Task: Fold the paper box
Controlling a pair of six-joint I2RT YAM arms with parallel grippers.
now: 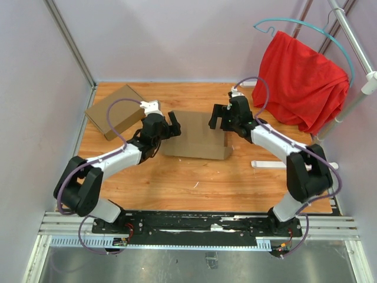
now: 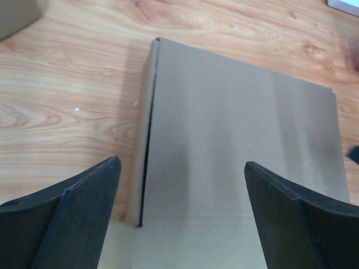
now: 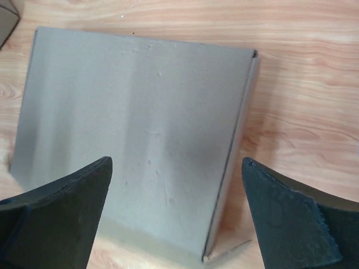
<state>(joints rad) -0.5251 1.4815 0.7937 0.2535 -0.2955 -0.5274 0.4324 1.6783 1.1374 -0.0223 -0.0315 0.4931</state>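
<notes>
Plain brown cardboard paper box lies closed and flat near the centre of the light wooden table, lid panel up, with a narrow seam visible along one side wall in both wrist views. Left gripper stands at the box's left end, jaws spread wide, grasping nothing. Right gripper stands at the box's right end, jaws likewise released and empty. A second brown cardboard box sits at the far left corner, well apart. A red cloth hangs on a teal hanger beyond the far right corner.
</notes>
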